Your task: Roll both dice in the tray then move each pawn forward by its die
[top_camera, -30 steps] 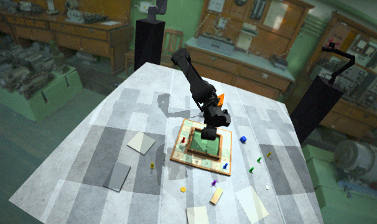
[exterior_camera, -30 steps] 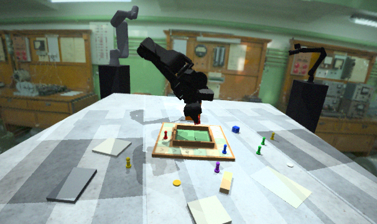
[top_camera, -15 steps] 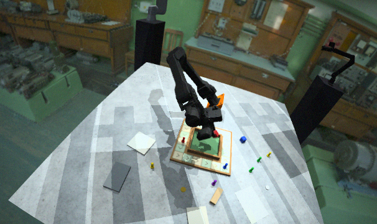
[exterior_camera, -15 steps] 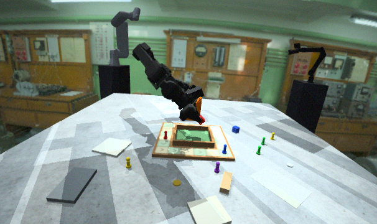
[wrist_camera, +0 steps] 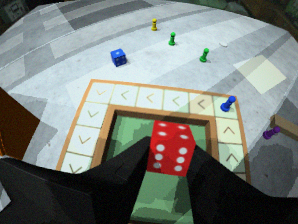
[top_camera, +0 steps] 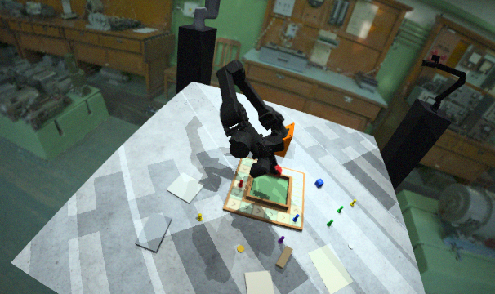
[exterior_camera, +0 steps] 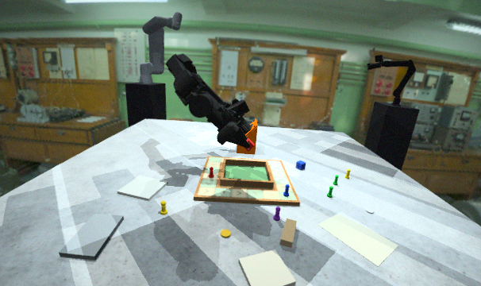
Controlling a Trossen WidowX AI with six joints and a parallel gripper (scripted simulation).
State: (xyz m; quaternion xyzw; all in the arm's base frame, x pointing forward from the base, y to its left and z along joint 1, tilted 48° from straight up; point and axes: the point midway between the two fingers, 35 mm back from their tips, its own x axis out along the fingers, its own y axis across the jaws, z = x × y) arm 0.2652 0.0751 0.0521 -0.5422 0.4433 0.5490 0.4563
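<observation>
Green walls stand behind the pale table (top_camera: pixel 109 192) (exterior_camera: pixel 110 240) (wrist_camera: pixel 55 65). In the outside view, the red pawn (top_camera: pixel 240 184) (exterior_camera: pixel 211 172) stands left of the tray (top_camera: pixel 268 204) (exterior_camera: pixel 246 183) (wrist_camera: pixel 111 131), near the middle. Behind it, the gripper (top_camera: pixel 272 169) (exterior_camera: pixel 248 144) (wrist_camera: pixel 168 145) pinches the red die (top_camera: pixel 278 170) (exterior_camera: pixel 250 144) (wrist_camera: pixel 172 149) up high. The blue die (top_camera: pixel 319 183) (exterior_camera: pixel 301 164) (wrist_camera: pixel 118 57) sits on the table, right of the middle.

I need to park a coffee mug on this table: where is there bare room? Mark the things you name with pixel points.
Likeliest: left of the board (top_camera: pixel 265 223) (exterior_camera: pixel 246 201), between white square (top_camera: pixel 185 188) (exterior_camera: pixel 142 187) and dark slab (top_camera: pixel 153 233) (exterior_camera: pixel 91 237). Crowded: around the purple pawn (top_camera: pixel 281 239) (exterior_camera: pixel 277 214) (wrist_camera: pixel 271 132).
</observation>
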